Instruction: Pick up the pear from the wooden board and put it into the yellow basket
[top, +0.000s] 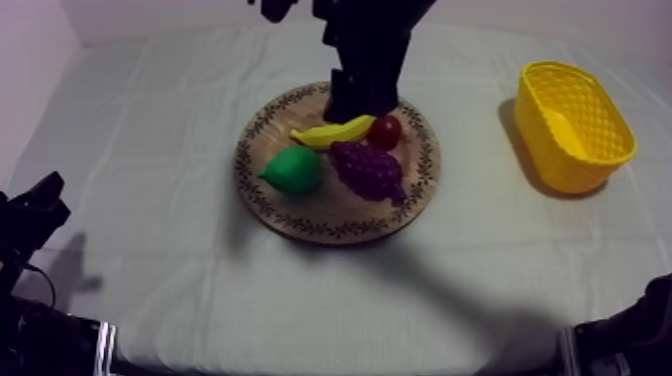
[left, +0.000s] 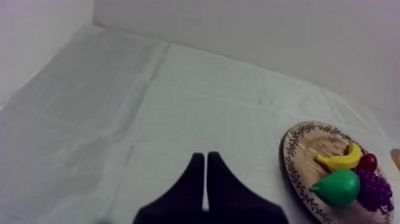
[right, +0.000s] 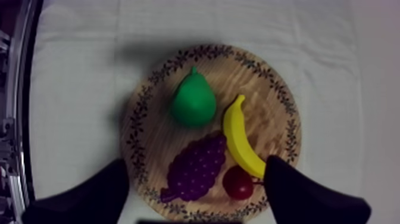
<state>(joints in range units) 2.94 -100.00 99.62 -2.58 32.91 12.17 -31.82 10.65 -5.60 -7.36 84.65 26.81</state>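
Right gripper, its two black fingers spread wide with nothing between them, hung directly over the round wooden board with a patterned rim, probably lining up a descent. Left gripper sat at its own side of the table, fingers pressed together into a narrow wedge, likely parked because one arm suffices.

Faintly creased grey-white cloth covered the table. The board showed pale grain inside a dark leafy border and carried four toys close together. Well apart, toward the right arm's side, stood the yellow lattice-walled basket, oval and open-topped for a drop.

A knobbly purple bunch of grapes lay just beside a smooth, curved yellow banana. The glossy green pear, rounded with a short pointed tip, lay on the board toward the left arm's side, bare wood on its outer flank, room enough for fingers, I judged. A shiny small red fruit nestled between banana and grapes.
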